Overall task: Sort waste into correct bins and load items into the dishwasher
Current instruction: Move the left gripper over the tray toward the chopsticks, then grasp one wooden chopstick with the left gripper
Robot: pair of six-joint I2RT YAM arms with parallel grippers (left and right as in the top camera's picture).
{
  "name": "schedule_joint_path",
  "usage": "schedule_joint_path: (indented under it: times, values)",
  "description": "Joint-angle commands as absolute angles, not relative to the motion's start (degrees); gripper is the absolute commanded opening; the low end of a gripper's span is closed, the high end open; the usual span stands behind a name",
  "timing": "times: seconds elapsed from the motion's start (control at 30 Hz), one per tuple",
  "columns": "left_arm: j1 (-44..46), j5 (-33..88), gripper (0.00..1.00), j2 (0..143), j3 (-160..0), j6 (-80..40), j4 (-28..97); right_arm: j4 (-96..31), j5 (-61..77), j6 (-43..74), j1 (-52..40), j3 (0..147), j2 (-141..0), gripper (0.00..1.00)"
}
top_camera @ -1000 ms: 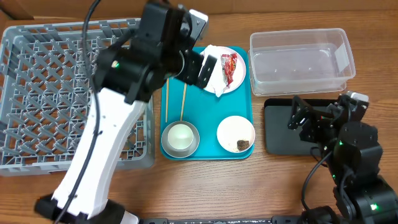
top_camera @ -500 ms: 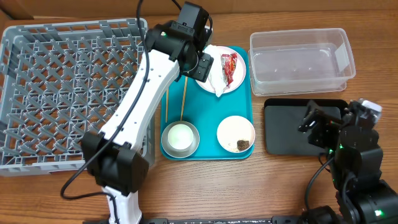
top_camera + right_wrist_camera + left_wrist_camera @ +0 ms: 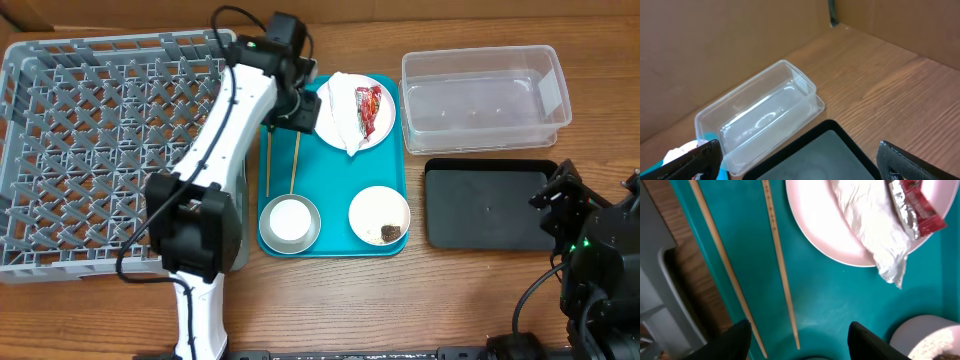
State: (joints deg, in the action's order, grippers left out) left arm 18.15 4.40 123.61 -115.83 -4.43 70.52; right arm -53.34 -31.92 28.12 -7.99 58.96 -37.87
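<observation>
Two wooden chopsticks [image 3: 268, 160] [image 3: 780, 265] lie side by side on the left of the teal tray [image 3: 335, 180]. My left gripper [image 3: 297, 108] [image 3: 800, 347] hovers over them, open, with both sticks' ends between its jaws and untouched. The white plate [image 3: 388, 125] [image 3: 820, 225] carries the crumpled napkin [image 3: 338, 115] [image 3: 865, 225] and the red wrapper [image 3: 370, 108] [image 3: 915, 210]. A grey metal bowl [image 3: 268, 232] holds a white cup [image 3: 289, 220]. A small white bowl [image 3: 378, 210] holds a brown chunk [image 3: 392, 233]. My right gripper [image 3: 590, 200] [image 3: 810, 167] stands open over the black tray [image 3: 490, 205] [image 3: 825, 155].
The grey dish rack [image 3: 100, 150] fills the left of the table, right beside the teal tray. The clear tub [image 3: 485, 95] [image 3: 760, 115] stands at the back right, just behind the black tray. Brown cardboard walls close off the far side.
My left arm has stretched out and dropped low over the chopsticks, its jaws narrowing. My right arm has drawn back towards the table's right front corner.
</observation>
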Motion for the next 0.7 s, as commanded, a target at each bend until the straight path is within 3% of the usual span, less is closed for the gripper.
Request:
schedule_joint_path:
  times: [0.0,0.4,0.67]
  values:
    - [18.68,1.52,0.63,126.04,-116.75,-7.33,70.48,-54.30,-32.99,28.71,-7.62,60.07,-37.67,1.00]
    - [18.76,1.45,0.51,130.21,-116.75,-7.33,68.75,-54.61,-32.93,28.71,-7.64,60.07,-37.67,1.00]
    - [18.65,1.41,0.50,134.19,-116.75,-7.31,67.81,-54.61,-32.95,28.71,-7.64,60.07,-37.67,1.00]
